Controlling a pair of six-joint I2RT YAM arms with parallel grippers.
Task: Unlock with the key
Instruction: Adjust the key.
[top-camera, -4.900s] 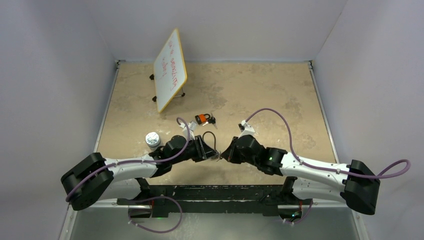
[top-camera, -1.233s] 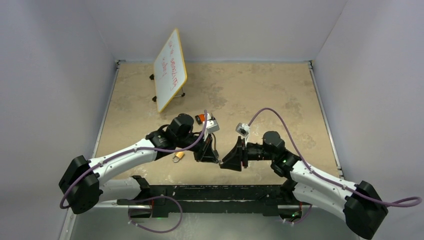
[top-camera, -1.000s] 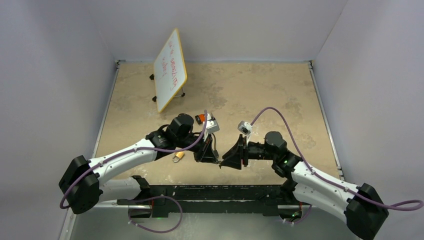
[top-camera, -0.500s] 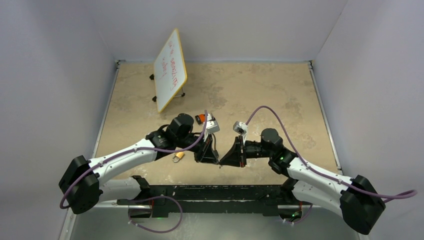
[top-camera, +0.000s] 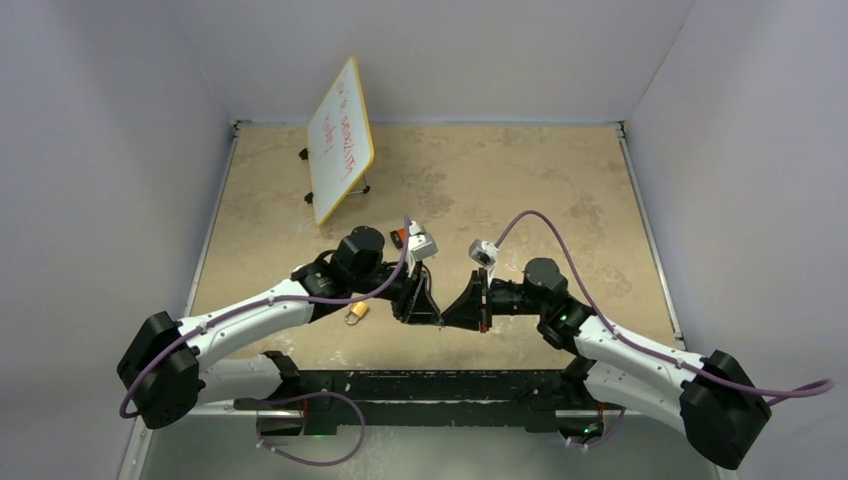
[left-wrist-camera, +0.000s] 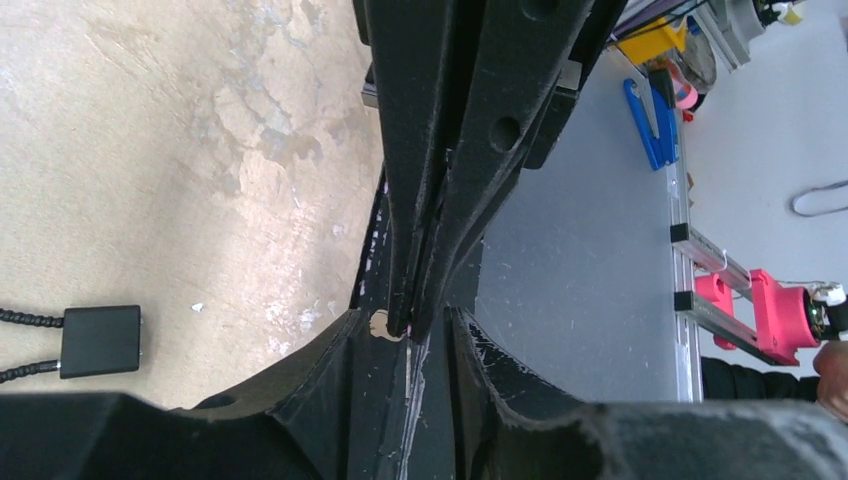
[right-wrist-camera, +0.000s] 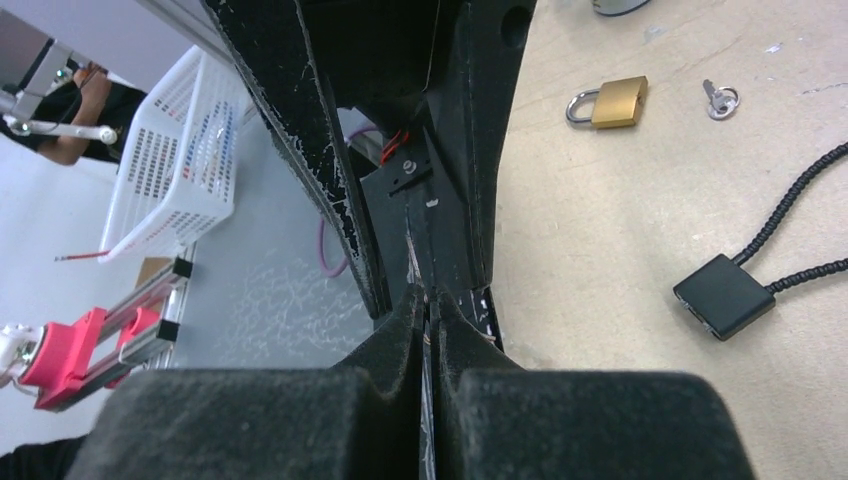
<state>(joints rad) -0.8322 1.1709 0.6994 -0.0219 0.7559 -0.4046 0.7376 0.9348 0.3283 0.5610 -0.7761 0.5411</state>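
Though tip to tip, left gripper (top-camera: 431, 315) ajar, right gripper (top-camera: 453, 315) closed; anything between hidden.

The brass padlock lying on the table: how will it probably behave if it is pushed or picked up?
The brass padlock looks like solid metal, so it is probably heavy for its size. It lies flat on the table, so a push would likely slide it rather than roll it. Its smooth faces may slip in a light grip.
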